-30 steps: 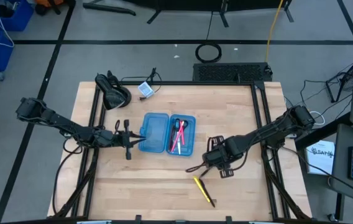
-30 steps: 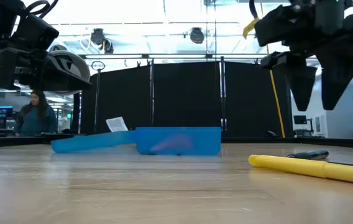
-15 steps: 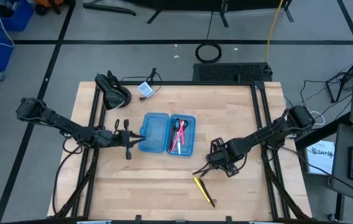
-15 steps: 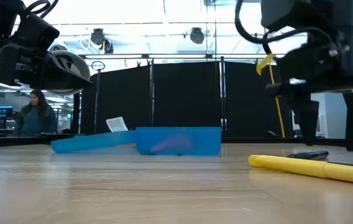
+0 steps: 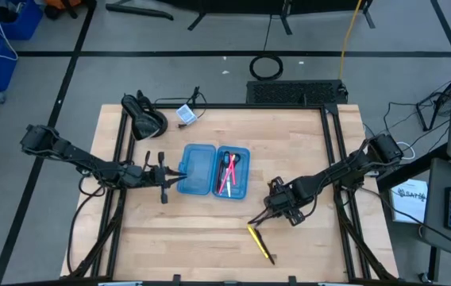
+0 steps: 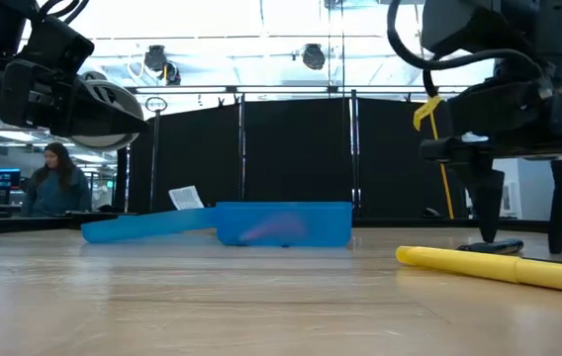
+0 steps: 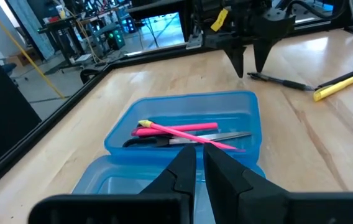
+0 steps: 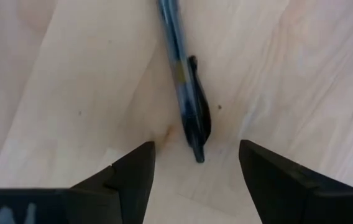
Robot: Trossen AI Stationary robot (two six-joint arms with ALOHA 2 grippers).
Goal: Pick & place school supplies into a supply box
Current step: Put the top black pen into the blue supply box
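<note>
Behind the wooden desk (image 5: 210,230) you see black screens and, at the far left of the low view, a person (image 6: 55,178) seated. At the middle of the overhead frame your blue box (image 5: 214,170) lies open, with a pink pen (image 7: 179,129) and scissors (image 7: 195,139) in its right half. Your left gripper (image 5: 179,179) sits at the box's left edge, fingers together on nothing. Lower right of centre, your right gripper (image 5: 256,219) hangs low over a black pen (image 8: 183,74), fingers (image 8: 123,180) spread wide on either side of its tip. A yellow pen (image 5: 261,244) lies just below, untouched.
</note>
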